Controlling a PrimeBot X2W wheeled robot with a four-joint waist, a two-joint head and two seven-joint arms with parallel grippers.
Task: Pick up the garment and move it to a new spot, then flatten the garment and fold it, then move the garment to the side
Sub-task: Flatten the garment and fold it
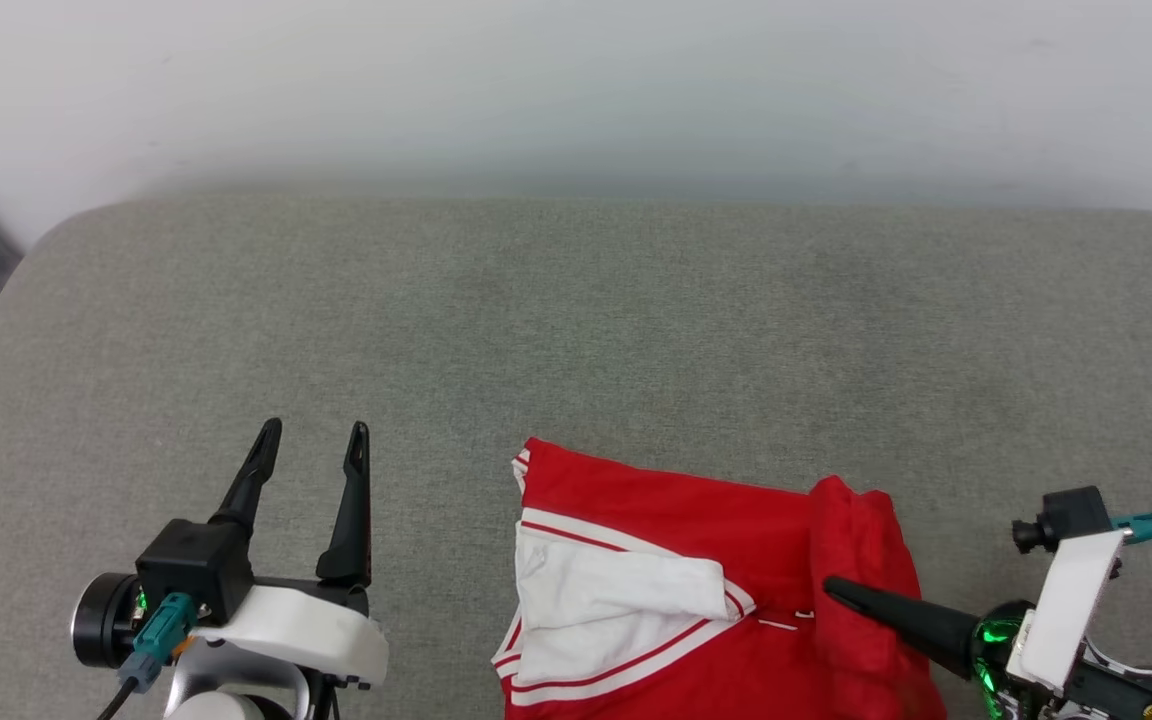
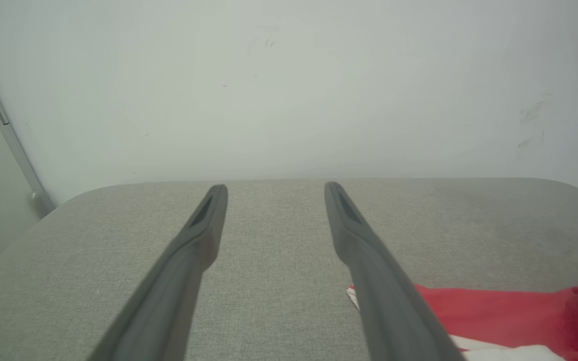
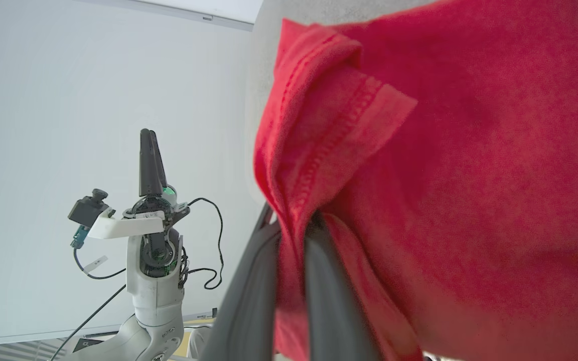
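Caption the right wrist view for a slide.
Right gripper shut on a hemmed fold of the red garment; the left gripper stands in the background.

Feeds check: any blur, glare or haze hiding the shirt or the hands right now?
Head view: soft even light, no glare, garment sharp, far edge of the cushion hazy. Left wrist view: left hand blurs near the lens, tips crisper. Right wrist view: cloth pinched in the right hand is very close, grainy and soft, fingers out of focus.
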